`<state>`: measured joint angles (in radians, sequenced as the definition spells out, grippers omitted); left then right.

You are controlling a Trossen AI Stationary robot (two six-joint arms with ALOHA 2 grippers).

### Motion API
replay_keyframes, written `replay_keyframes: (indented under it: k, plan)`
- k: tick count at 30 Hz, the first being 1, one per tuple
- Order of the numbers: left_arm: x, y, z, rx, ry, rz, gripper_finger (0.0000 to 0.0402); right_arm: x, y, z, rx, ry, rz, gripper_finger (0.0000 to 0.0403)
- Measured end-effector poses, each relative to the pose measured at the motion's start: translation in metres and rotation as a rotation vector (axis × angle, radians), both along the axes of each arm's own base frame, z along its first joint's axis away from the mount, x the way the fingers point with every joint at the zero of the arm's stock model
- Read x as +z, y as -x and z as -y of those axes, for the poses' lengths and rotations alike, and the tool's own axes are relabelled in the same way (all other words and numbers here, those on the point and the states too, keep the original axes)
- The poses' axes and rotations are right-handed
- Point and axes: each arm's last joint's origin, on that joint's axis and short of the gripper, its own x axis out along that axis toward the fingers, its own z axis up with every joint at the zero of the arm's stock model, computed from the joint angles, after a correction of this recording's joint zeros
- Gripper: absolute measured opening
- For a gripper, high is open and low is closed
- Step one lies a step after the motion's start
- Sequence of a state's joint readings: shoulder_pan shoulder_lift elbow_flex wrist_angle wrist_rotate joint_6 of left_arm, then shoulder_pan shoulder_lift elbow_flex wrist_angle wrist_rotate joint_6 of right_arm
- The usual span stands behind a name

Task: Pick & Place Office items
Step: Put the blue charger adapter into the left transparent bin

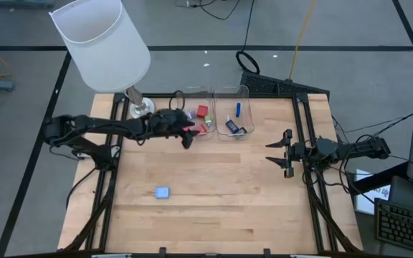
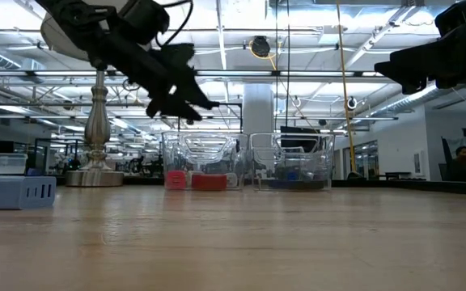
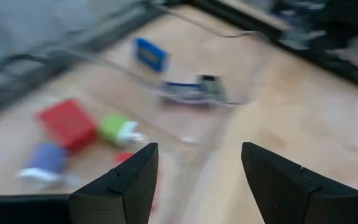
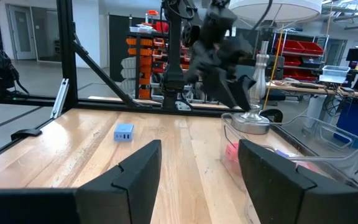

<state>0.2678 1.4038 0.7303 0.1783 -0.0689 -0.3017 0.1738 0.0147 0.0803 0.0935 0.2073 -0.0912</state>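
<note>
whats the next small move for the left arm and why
Probably swing the left end effector away from the left bin toward the light blue piece. It hangs open and empty at the bin's edge, red and green pieces already lie inside, and that piece sits alone on the table. The right end effector waits open.

We see a wooden table [image 1: 214, 186]. On it stand two clear bins [image 1: 221, 115], a lamp [image 1: 140, 107] and a light blue piece [image 1: 162, 192].

We see two arms of matte black jointed links with black cables looped along them, the left arm [image 1: 99, 129] and right arm [image 1: 350, 149] alike, each ending in two broad, flat, dark wedge-shaped fingers [image 3: 126, 183] with angular edges.
</note>
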Motion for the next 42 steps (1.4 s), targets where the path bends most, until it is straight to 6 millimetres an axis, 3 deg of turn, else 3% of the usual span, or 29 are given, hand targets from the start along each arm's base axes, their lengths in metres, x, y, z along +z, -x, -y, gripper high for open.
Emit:
replay_keyframes:
  k: [8,14,20,24,28,32,42]
  plan:
    - [0.017,0.000,0.038,-0.370,0.126,0.091,0.0234,0.000,0.000,0.000,0.000,0.000,0.000,0.0207]
    - [0.011,0.000,0.093,-0.598,0.098,0.013,0.0234,0.000,0.000,0.000,0.000,0.000,0.000,0.0208]
    - [0.000,0.018,0.157,-0.608,0.043,-0.142,0.0234,0.000,0.000,0.000,0.000,0.000,0.000,0.0208]
    - [-0.009,0.037,0.187,-0.610,0.029,-0.262,0.0234,0.000,0.000,0.000,0.000,0.000,0.000,0.0208]
    - [-0.020,0.057,0.200,-0.581,0.037,-0.417,0.0234,0.000,0.000,0.000,0.000,0.000,0.000,0.0208]
    - [-0.027,0.070,0.202,-0.516,0.029,-0.535,0.0234,0.000,0.000,0.000,0.000,0.000,0.000,0.0208]
    - [-0.033,0.079,0.209,-0.441,0.076,-0.589,0.0234,0.000,0.000,0.000,0.000,0.000,0.000,0.0208]
